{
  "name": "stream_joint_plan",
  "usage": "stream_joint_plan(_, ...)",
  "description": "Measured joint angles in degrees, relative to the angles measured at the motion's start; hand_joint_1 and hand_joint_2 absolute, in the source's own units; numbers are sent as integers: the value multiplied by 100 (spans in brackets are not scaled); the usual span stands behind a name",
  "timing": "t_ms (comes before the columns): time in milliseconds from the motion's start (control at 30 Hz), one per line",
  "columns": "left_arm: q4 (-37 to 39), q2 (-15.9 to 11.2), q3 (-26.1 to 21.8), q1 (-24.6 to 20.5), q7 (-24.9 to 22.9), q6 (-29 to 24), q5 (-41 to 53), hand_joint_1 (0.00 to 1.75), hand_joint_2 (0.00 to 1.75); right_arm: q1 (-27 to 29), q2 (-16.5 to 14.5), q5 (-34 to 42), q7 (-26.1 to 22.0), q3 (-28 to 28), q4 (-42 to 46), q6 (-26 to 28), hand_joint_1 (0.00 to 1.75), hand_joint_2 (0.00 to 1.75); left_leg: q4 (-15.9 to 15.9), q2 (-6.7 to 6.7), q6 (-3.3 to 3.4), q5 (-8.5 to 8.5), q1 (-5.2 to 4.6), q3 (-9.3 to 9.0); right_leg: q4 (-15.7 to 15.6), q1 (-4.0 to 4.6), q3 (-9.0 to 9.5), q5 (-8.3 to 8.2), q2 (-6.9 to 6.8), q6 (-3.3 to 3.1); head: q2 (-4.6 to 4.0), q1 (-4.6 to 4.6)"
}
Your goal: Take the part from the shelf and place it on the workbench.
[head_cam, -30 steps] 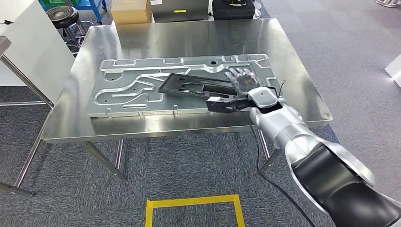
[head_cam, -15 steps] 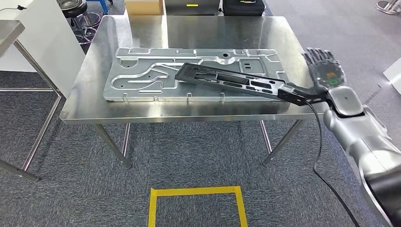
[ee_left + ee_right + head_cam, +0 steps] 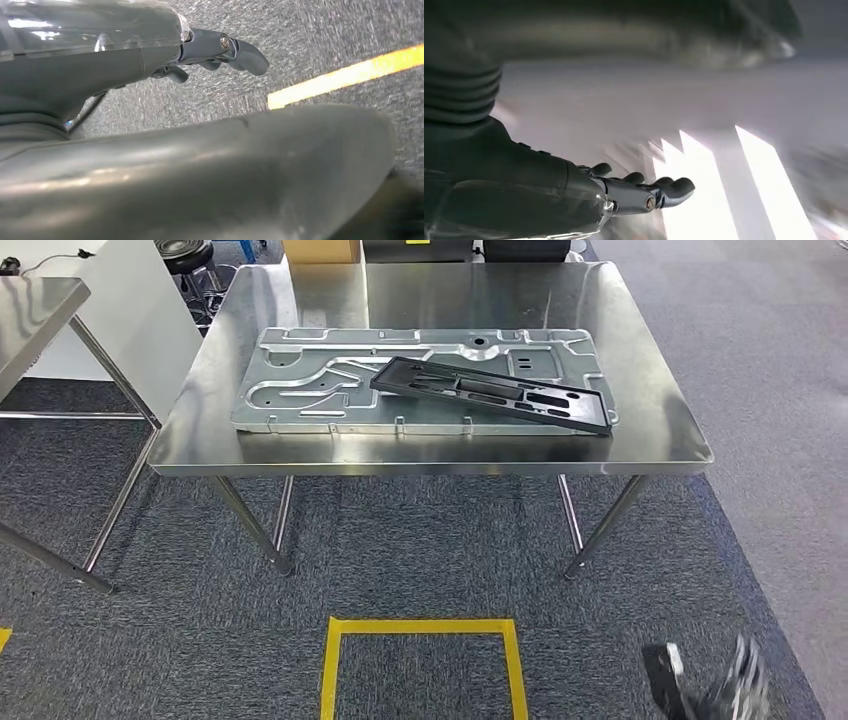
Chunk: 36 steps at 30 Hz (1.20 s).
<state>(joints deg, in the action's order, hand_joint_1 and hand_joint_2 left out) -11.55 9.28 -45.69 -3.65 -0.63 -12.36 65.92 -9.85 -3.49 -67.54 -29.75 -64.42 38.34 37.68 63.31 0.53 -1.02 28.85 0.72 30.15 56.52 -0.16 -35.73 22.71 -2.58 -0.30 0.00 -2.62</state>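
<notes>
The long flat black plastic part with slotted cut-outs (image 3: 492, 395) lies on the large embossed silver sheet-metal panel (image 3: 300, 390), angled across that panel's right half with its far-right end reaching just past the panel's edge, and both rest on the shiny stainless-steel workbench (image 3: 660, 435). No hand touches the part, so the placing step looks done and the step in hand is the retreat. The right hand (image 3: 735, 690) shows as a blurred dark shape low over the grey carpet (image 3: 420, 550), well apart from the panel on the near-right side; in the right wrist view this hand (image 3: 639, 192) has its fingers (image 3: 676, 187) loosely extended side by side with nothing between them, against a streaked, unreadable background. The left hand (image 3: 215, 50) hangs over the carpet beside a yellow tape line (image 3: 345, 75), its fingers gently curled and apart around nothing. A yellow taped square (image 3: 420, 665) marks the floor on the near side of the panel. Judged from this, little is left: the next move likely calls only for settling both arms at rest, or turning back to the shelf if more parts remain, while keeping clear of the workbench edge so the part is not nudged
</notes>
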Motion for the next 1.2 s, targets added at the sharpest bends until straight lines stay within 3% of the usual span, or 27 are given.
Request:
stream_joint_plan(33, -1, -20, -29, -10, -13, 6, -12, 0, 0, 51, -122, -57, 371, -364, -407, -134, 0, 175, -410, 10, 30, 27, -15, -268, 16, -4, -40, -46, 43, 13, 0, 0)
stream_joint_plan(100, -2, -57, -62, -23, -35, 25, 11, 0, 0, 123, -329, -291, 1019, -871, -1057, -352, 0, 175, -855, 8, 77, 133, -48, -518, 7, -34, -80, -157, 137, 58, 0, 1)
stream_joint_plan(167, -2, -82, -69, -49, -53, 34, 71, 0, 0, 182, -479, -664, 1458, -1099, -1484, -555, 0, 175, -936, -37, 118, 32, -48, -497, -37, -60, -97, -245, 214, 121, 0, 1)
stream_joint_plan(200, -2, -94, -69, -73, -64, 34, 101, 0, 0, 211, -535, -862, 1608, -1136, -1654, -674, 0, 175, -969, -57, 158, -38, -32, -461, -5, -63, -125, -172, 237, 150, 0, 1)
stream_joint_plan(233, -2, -104, -68, -98, -75, 34, 131, 0, 0, 236, -585, -1064, 1733, -1147, -1809, -828, 0, 175, -994, -77, 194, -121, -12, -405, 135, -67, -181, 30, 250, 175, 0, 1)
stream_joint_plan(267, -3, -109, -66, -117, -81, 34, 162, 0, 0, 250, -622, -1249, 1837, -1147, -1940, -989, 0, 175, -1005, -94, 218, -198, 6, -337, 398, -79, -261, 335, 256, 197, 0, 1)
stream_joint_plan(333, -4, -122, -51, -136, -85, 37, 243, 0, 0, 260, -690, -1590, 2065, -1116, -2159, -1378, 0, 175, -975, -113, 219, -327, 7, -157, 1173, -108, -437, 913, 257, 247, 0, 2)
stream_joint_plan(367, -4, -128, -36, -142, -87, 43, 293, 0, 0, 262, -719, -1726, 2199, -1091, -2250, -1593, 0, 175, -945, -124, 204, -384, 11, -59, 1494, -125, -467, 1006, 256, 273, 0, 2)
stream_joint_plan(400, -4, -134, -17, -148, -98, 57, 349, 0, 0, 263, -742, -1837, 2353, -1060, -2332, -1823, 0, 175, -905, -134, 184, -437, 19, 46, 1664, -144, -420, 953, 256, 299, 0, 2)
stream_joint_plan(433, -4, -139, 5, -156, -120, 77, 406, 0, 0, 260, -766, -1919, 2524, -1028, -2397, -2039, 0, 175, -853, -140, 157, -482, 32, 156, 1620, -163, -270, 796, 256, 323, 0, 1)
stream_joint_plan(467, -4, -146, 31, -165, -151, 101, 460, 0, 0, 255, -781, -1997, 2703, -984, -2442, -2249, 0, 175, -788, -143, 124, -519, 47, 261, 1372, -186, -14, 632, 256, 349, 0, 1)
stream_joint_plan(500, -6, -162, 59, -174, -190, 127, 509, 0, 0, 246, -792, -2073, 2874, -921, -2478, -2441, 0, 175, -718, -143, 87, -547, 55, 359, 979, -200, 307, 581, 258, 374, 0, 2)
stream_joint_plan(567, -10, -195, 115, -183, -280, 171, 596, 0, 0, 230, -800, -2184, 3131, -741, -2516, -2699, 0, 175, -603, -140, 3, -602, 54, 488, 238, -181, 814, 716, 275, 338, 0, -1)
stream_joint_plan(600, -13, -214, 138, -181, -325, 190, 629, 0, 0, 223, -799, -2204, 3200, -645, -2530, -2772, 0, 175, -582, -140, -40, -642, 52, 522, 56, -158, 907, 806, 283, 289, 0, -1)
stream_joint_plan(667, -12, -245, 169, -157, -412, 223, 668, 0, 0, 215, -794, -2180, 3252, -497, -2545, -2830, 0, 175, -579, -141, -132, -715, 78, 557, 14, -125, 853, 774, 278, 148, 0, -1)
stream_joint_plan(700, -11, -260, 177, -139, -448, 240, 672, 0, 0, 207, -789, -2150, 3246, -456, -2547, -2843, 0, 131, -535, -138, -161, -642, 97, 589, 19, -115, 798, 719, 268, 77, 0, -1)
stream_joint_plan(733, -11, -274, 182, -120, -483, 259, 673, 0, 0, 199, -786, -2104, 3231, -426, -2548, -2850, 0, 87, -395, -132, -179, -451, 112, 642, 15, -104, 733, 656, 257, 11, 0, -2)
stream_joint_plan(800, -10, -293, 187, -85, -537, 291, 673, 0, 0, 192, -784, -2006, 3210, -397, -2552, -2874, 0, 0, 205, -117, -179, 171, 110, 799, 15, -68, 575, 516, 246, -74, 0, -2)
stream_joint_plan(833, -10, -297, 189, -74, -551, 299, 667, 0, 0, 200, -783, -1962, 3207, -392, -2556, -2901, 0, 0, 596, -112, -170, 438, 101, 867, 21, -40, 480, 443, 242, -95, 0, -2)
stream_joint_plan(867, -10, -298, 189, -66, -554, 294, 660, 0, 0, 212, -782, -1926, 3209, -392, -2559, -2932, 0, 0, 922, -109, -156, 566, 88, 892, 30, -9, 380, 369, 238, -109, 0, -2)
stream_joint_plan(900, -10, -298, 189, -64, -541, 278, 645, 0, 0, 224, -782, -1898, 3214, -392, -2564, -2953, 0, 0, 1109, -107, -128, 545, 73, 844, 42, 24, 273, 296, 234, -120, 0, -2)
stream_joint_plan(933, -10, -297, 189, -65, -514, 251, 626, 0, 0, 234, -782, -1873, 3230, -392, -2568, -2962, 0, 0, 1106, -105, -84, 405, 52, 706, 55, 55, 171, 225, 232, -129, 0, -2)
stream_joint_plan(1000, -13, -305, 189, -78, -428, 187, 591, 0, 0, 246, -792, -1827, 3284, -392, -2588, -2945, 0, 0, 534, -102, 61, 114, -28, 156, 72, 99, 10, 94, 235, -136, 0, -2)
stream_joint_plan(1067, -21, -316, 187, -109, -327, 133, 561, 0, 0, 254, -818, -1791, 3316, -393, -2616, -2927, 0, 0, -413, -102, 206, 192, -125, -498, 78, 117, -76, -29, 237, -110, 0, -2)
stream_joint_plan(1100, -25, -321, 185, -125, -284, 117, 550, 0, 0, 256, -833, -1782, 3312, -394, -2629, -2921, 0, 0, -737, -102, 248, 279, -161, -688, 72, 108, -98, -92, 230, -86, 0, -2)
stream_joint_plan(1133, -26, -316, 184, -138, -247, 104, 543, 0, 0, 259, -843, -1781, 3305, -394, -2638, -2915, 0, 44, -930, -103, 271, 321, -185, -771, 55, 101, -114, -161, 225, -55, 0, -2)
stream_joint_plan(1200, -22, -299, 181, -151, -214, 94, 543, 0, 0, 268, -855, -1831, 3256, -389, -2654, -2900, 0, 131, -998, -116, 317, 190, -176, -699, 42, 80, -155, -193, 225, 15, 0, -2)
